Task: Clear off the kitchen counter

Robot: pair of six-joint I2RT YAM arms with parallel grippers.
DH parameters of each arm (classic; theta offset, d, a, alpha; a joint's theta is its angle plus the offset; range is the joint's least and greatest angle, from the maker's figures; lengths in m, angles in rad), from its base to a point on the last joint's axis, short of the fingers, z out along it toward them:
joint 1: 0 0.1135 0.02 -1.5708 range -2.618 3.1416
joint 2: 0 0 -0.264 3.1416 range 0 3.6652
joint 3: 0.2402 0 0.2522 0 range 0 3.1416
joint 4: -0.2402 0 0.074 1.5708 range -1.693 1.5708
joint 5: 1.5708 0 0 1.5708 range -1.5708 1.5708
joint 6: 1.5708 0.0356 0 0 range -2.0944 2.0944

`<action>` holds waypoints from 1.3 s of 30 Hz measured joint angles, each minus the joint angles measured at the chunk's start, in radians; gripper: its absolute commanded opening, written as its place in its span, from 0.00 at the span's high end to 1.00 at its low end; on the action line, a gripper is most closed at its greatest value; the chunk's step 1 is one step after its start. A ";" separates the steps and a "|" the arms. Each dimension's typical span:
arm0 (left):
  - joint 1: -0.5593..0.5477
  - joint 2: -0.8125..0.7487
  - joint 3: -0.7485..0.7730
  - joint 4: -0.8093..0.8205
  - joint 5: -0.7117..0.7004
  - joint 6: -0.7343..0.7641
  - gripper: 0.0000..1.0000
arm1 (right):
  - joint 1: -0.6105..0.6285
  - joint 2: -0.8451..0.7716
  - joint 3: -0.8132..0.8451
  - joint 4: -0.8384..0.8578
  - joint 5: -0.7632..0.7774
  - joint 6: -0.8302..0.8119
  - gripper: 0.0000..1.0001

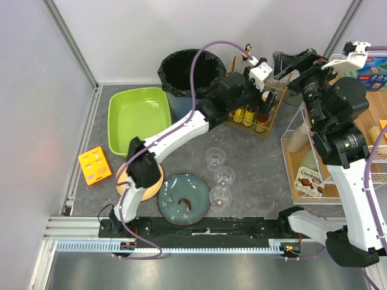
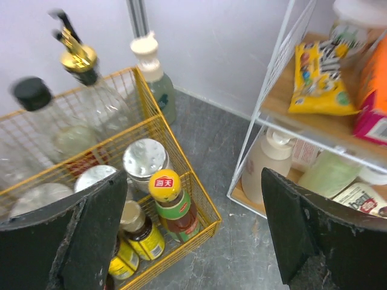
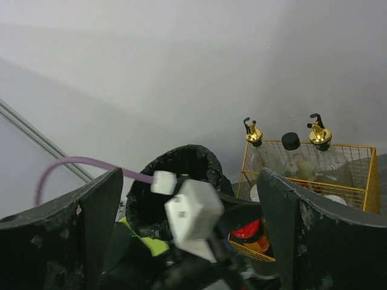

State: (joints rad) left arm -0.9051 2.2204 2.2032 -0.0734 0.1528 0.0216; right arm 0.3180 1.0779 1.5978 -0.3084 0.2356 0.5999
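The grey kitchen counter [image 1: 254, 175] carries three clear glasses [image 1: 215, 158], a blue plate [image 1: 183, 198] with a food scrap, an orange bowl [image 1: 158, 175] and an orange block [image 1: 95, 165]. My left gripper [image 1: 265, 103] hovers open over the right end of a yellow wire basket [image 1: 266, 124] of bottles. In the left wrist view its jaws [image 2: 192, 181] stand wide with nothing between them; below are the basket rim [image 2: 202, 187] and a yellow-capped bottle [image 2: 172, 208]. My right gripper [image 1: 283, 63] is raised at the back right, open and empty [image 3: 188, 175], facing the left wrist.
A black-lined bin [image 1: 184, 72] and a green basin [image 1: 138, 118] stand at the back left. A white wire rack [image 1: 308, 157] with wooden shelves of packets and bottles lines the right side, close to the basket. The left arm spans the counter's middle.
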 measured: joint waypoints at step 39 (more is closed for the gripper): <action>0.345 -1.180 -0.856 -0.548 -0.732 -0.382 0.14 | 0.452 0.594 -0.263 -0.010 -0.826 -0.322 0.05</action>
State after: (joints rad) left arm -0.5602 1.0405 1.3476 -0.6216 -0.5789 -0.3607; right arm 0.7700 1.6718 1.3350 -0.3187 -0.5907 0.2779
